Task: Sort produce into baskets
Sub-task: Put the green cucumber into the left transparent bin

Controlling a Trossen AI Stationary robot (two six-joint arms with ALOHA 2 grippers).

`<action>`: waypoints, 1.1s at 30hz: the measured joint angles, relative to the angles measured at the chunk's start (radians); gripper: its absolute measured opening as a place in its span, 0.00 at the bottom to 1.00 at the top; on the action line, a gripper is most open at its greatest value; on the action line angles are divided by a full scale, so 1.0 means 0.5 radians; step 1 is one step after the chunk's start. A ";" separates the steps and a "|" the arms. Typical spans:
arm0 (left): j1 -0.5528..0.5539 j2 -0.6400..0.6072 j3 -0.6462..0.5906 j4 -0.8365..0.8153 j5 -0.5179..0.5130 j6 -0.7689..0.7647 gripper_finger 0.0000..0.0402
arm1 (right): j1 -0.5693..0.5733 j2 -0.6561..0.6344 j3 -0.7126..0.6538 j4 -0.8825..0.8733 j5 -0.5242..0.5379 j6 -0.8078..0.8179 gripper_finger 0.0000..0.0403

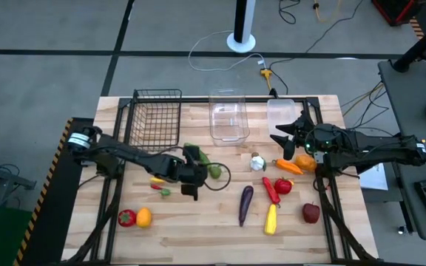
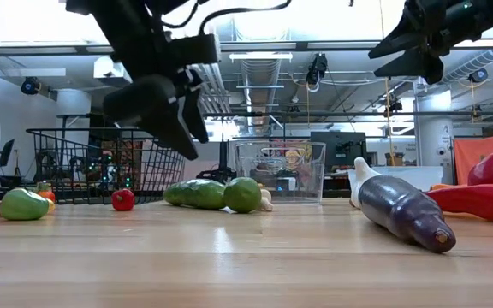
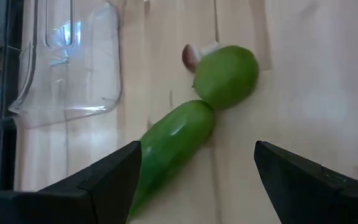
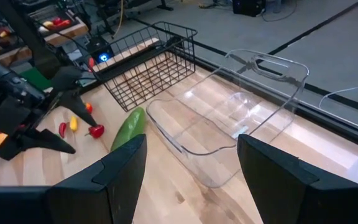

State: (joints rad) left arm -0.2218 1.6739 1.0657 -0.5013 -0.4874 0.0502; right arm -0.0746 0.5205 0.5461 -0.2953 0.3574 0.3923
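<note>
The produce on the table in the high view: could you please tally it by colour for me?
Red produce: 5
Green produce: 3
Yellow produce: 3
Orange produce: 2
Purple produce: 1
White produce: 1
Total: 15

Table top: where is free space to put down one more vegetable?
Bare wood lies along the near edge between the yellow fruit and the eggplant. It is crowded around the red peppers and beside the cucumber.
</note>
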 joint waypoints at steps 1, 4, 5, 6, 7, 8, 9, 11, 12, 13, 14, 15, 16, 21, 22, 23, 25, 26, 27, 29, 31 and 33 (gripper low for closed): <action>0.013 0.007 0.000 0.008 0.002 0.026 0.74 | 0.000 0.000 0.000 0.000 0.000 0.000 0.61; 0.053 0.024 -0.001 0.037 0.046 0.100 0.74 | 0.000 0.000 0.000 -0.001 0.002 0.000 0.61; 0.068 0.029 -0.001 0.054 0.067 0.118 0.74 | 0.000 0.000 0.000 -0.001 0.002 0.000 0.61; 0.080 0.031 -0.001 0.060 0.075 0.133 0.74 | 0.000 0.000 0.000 -0.001 0.003 0.000 0.61; 0.091 0.036 -0.001 0.057 0.087 0.149 0.74 | 0.000 0.000 0.000 -0.001 0.003 -0.001 0.61; 0.102 0.041 -0.001 0.060 0.095 0.165 0.74 | 0.000 0.000 0.000 -0.001 0.003 0.000 0.61; 0.112 0.047 -0.001 0.060 0.104 0.178 0.74 | 0.000 0.000 0.000 -0.001 0.003 0.000 0.61; 0.130 0.065 -0.001 0.063 0.106 0.204 0.74 | 0.000 0.000 0.000 -0.001 0.004 0.000 0.61; 0.141 0.075 -0.001 0.062 0.106 0.220 0.74 | 0.000 0.000 0.000 -0.002 0.003 -0.001 0.61; 0.149 0.084 -0.001 0.061 0.114 0.236 0.74 | 0.000 0.000 0.000 -0.003 0.004 -0.001 0.61; 0.158 0.097 -0.001 0.064 0.122 0.252 0.74 | 0.000 0.000 0.000 -0.003 0.004 0.000 0.61; 0.167 0.112 -0.001 0.072 0.124 0.268 0.74 | 0.000 0.000 0.000 -0.003 0.004 0.000 0.61; 0.173 0.126 -0.001 0.076 0.128 0.286 0.74 | 0.000 0.000 0.000 -0.003 0.004 0.000 0.61; 0.195 0.216 -0.001 0.076 0.131 0.341 0.74 | 0.000 0.000 0.000 -0.006 0.004 -0.001 0.61; 0.198 0.231 -0.001 0.079 0.131 0.346 0.74 | 0.000 0.000 0.000 -0.006 0.004 -0.001 0.61; 0.199 0.243 -0.001 0.084 0.128 0.348 0.74 | 0.000 0.000 0.000 -0.006 0.004 -0.002 0.61; 0.202 0.262 -0.001 0.106 0.117 0.352 0.74 | 0.000 0.000 -0.001 -0.008 0.004 -0.002 0.61; 0.202 0.268 -0.001 0.111 0.117 0.353 0.74 | 0.000 0.000 -0.002 -0.010 0.004 -0.003 0.61; 0.202 0.275 -0.001 0.108 0.116 0.354 0.74 | 0.000 0.000 -0.003 -0.013 0.004 -0.003 0.61; 0.206 0.282 -0.001 0.108 0.111 0.355 0.74 | 0.000 0.000 -0.004 -0.022 0.004 -0.003 0.61; 0.214 0.283 -0.001 0.107 0.111 0.355 0.74 | 0.000 0.000 -0.005 -0.029 0.004 -0.005 0.61; 0.223 0.283 -0.001 0.106 0.110 0.367 0.74 | 0.000 0.000 -0.005 -0.030 0.004 -0.006 0.61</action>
State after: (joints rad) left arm -0.1104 1.8153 1.0653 -0.4482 -0.4323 0.2338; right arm -0.0746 0.5205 0.5434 -0.3103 0.3595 0.3893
